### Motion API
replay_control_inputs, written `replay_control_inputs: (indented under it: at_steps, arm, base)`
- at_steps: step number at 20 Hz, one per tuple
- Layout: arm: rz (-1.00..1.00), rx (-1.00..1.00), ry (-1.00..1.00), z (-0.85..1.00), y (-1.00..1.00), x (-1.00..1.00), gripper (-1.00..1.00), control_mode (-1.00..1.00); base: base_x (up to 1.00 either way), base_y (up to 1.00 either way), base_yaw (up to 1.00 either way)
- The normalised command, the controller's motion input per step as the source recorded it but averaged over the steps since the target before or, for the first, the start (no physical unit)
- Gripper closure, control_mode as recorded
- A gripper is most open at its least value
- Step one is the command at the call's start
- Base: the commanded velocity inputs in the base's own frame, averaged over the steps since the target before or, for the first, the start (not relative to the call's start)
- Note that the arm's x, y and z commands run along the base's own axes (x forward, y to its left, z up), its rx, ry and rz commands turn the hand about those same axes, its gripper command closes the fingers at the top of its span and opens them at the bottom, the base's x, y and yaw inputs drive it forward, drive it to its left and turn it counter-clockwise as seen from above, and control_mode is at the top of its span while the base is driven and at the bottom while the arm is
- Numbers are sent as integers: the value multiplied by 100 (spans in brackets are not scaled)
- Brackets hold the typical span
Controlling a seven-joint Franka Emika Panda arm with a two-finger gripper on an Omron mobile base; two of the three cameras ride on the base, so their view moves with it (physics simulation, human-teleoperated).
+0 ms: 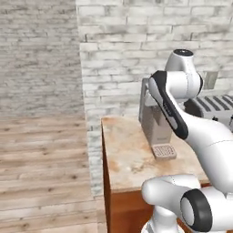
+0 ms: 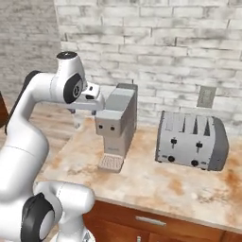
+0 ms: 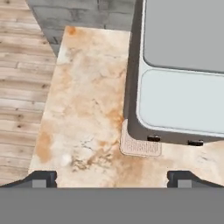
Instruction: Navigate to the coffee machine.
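Observation:
The coffee machine (image 2: 118,120) is a boxy grey unit standing on the marble counter (image 2: 156,184) near its left end, with a small perforated drip tray (image 2: 110,163) at its base. The arm hides part of the coffee machine (image 1: 151,119) in the left base view. My gripper (image 2: 79,121) hangs above the counter just left of the machine's top block, pointing down. From the hand camera I look down on the machine's flat top (image 3: 183,78) and the drip tray (image 3: 140,146). My gripper (image 3: 112,179) is open, fingertips far apart, with nothing between them.
A low silver toaster (image 2: 191,142) with dark slots sits right of the machine, below a wall outlet (image 2: 206,97). A brick wall backs the counter. The counter's left edge (image 1: 103,150) drops to wooden floor (image 1: 41,159), open on that side. Wooden cabinet fronts (image 2: 151,220) run below.

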Motion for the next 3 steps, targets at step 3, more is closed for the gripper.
replay_control_inputs:
  at_steps: [3]
  arm:
    - [0,0,0,0,0,0,-100,100]
  base:
    - [68,-45,17]
